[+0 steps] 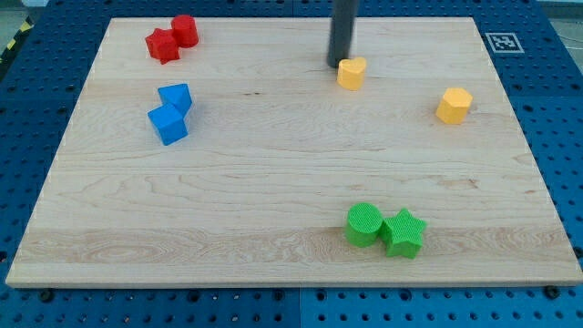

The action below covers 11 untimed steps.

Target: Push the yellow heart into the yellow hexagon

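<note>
The yellow heart point(352, 73) lies near the view's top, a little right of the middle. The yellow hexagon point(454, 106) lies to its right and slightly lower, a clear gap apart. My tip point(338, 63) stands at the heart's upper left edge, touching or almost touching it. The dark rod rises from there out of the view's top.
A red star point(163, 46) and a red cylinder point(186, 30) sit together at the top left. Two blue blocks point(170, 113) touch at the left. A green cylinder point(364, 224) and a green star point(404, 233) touch near the bottom right. The wooden board point(273, 164) ends at blue pegboard.
</note>
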### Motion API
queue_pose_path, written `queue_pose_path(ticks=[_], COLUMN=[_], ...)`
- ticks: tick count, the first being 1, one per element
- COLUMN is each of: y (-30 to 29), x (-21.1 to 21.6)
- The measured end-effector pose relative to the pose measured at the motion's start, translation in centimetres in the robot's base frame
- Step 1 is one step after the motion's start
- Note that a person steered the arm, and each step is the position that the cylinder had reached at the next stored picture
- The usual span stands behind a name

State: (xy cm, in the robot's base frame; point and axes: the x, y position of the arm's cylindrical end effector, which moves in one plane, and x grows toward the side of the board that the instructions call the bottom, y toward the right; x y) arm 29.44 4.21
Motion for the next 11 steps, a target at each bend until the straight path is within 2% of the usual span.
queue_pose_path(ticks=[1,2,3,4,6,8,11], y=[-3.2,-1.0,1.8,3.3,2.9,7.7,11.3], x=[0.1,3.0,4.1,4.1,1.0,4.7,6.0])
